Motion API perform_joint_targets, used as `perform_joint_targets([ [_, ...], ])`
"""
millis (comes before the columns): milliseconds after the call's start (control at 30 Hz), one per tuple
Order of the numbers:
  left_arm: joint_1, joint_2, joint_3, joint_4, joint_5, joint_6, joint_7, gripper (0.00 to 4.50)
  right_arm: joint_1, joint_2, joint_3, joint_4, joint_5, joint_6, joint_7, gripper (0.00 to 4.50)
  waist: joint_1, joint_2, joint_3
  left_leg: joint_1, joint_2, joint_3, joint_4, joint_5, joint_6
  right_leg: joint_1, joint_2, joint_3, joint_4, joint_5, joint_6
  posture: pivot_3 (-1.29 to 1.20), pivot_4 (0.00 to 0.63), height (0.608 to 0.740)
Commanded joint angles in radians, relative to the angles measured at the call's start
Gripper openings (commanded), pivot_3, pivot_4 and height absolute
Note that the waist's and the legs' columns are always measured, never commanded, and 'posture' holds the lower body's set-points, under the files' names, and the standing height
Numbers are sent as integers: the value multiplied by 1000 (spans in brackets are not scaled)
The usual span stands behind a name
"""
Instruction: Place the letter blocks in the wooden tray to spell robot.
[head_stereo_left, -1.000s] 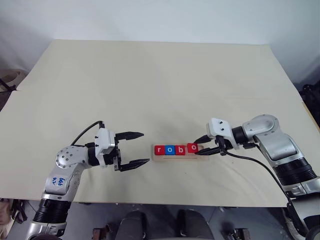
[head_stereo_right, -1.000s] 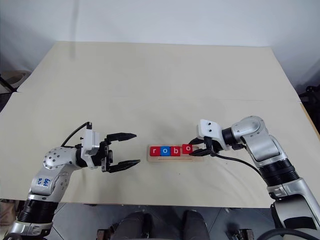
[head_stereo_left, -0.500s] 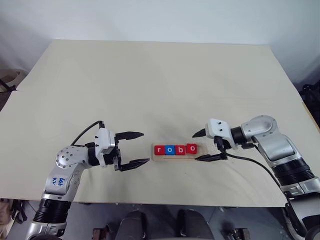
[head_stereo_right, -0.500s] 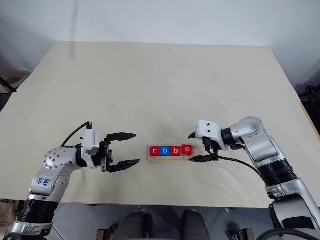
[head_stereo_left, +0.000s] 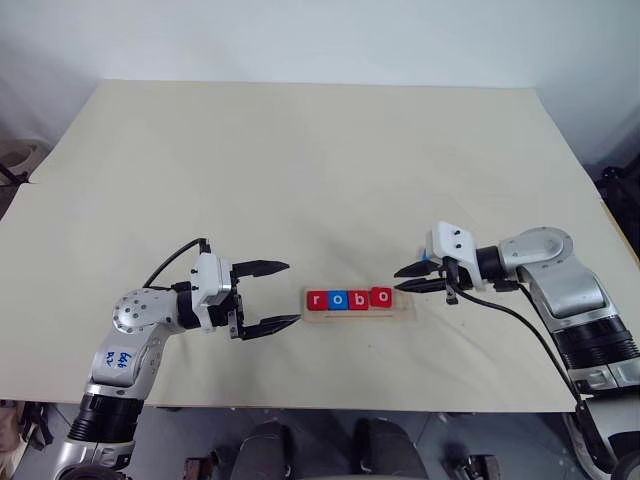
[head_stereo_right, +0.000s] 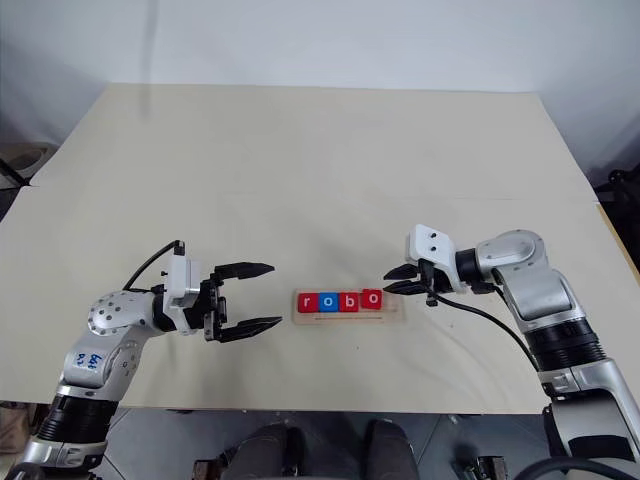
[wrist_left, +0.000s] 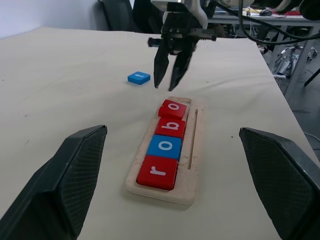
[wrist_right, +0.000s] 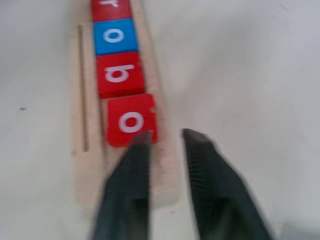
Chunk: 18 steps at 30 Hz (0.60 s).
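Note:
The wooden tray (head_stereo_left: 408, 309) lies at the table's near middle. In it sit a red r (head_stereo_left: 318, 299), a blue o (head_stereo_left: 339, 299), a red b (head_stereo_left: 360, 299) and a red o (head_stereo_left: 381, 296); the last one sits slightly askew. A blue block (wrist_left: 139, 77) rests on the table beyond the tray's right end. My right gripper (head_stereo_left: 398, 280) hovers partly open just right of the red o (wrist_right: 131, 120), with nothing between its fingers. Left of the tray, my left gripper (head_stereo_left: 292, 293) is open and empty.
The tray (wrist_left: 191, 165) has one free slot at its right end, under the right gripper's tips. A black cable trails from each wrist. The table's front edge runs close behind both arms.
My right gripper let go of the red o, opened wide, drew back to the right and began to close again. The red o stayed in the tray. The left arm kept still.

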Motion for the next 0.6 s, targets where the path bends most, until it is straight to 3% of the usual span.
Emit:
perform_joint_targets([
  [33, -9, 0, 4, -9, 0, -15, -4, 4500, -7, 13, 19, 9, -26, -41, -10, 20, 0, 0, 0, 0, 0, 0, 0, 0, 0, 0, 0, 0, 0, 0, 0, 0, 150, 740],
  [600, -3, -1, 5, -16, -2, -14, 1, 4500, 22, 28, 29, -75, -9, 0, 7, 20, 1, 0, 0, 0, 0, 1, 0, 0, 0, 0, 0, 0, 0, 0, 0, 0, 150, 740],
])
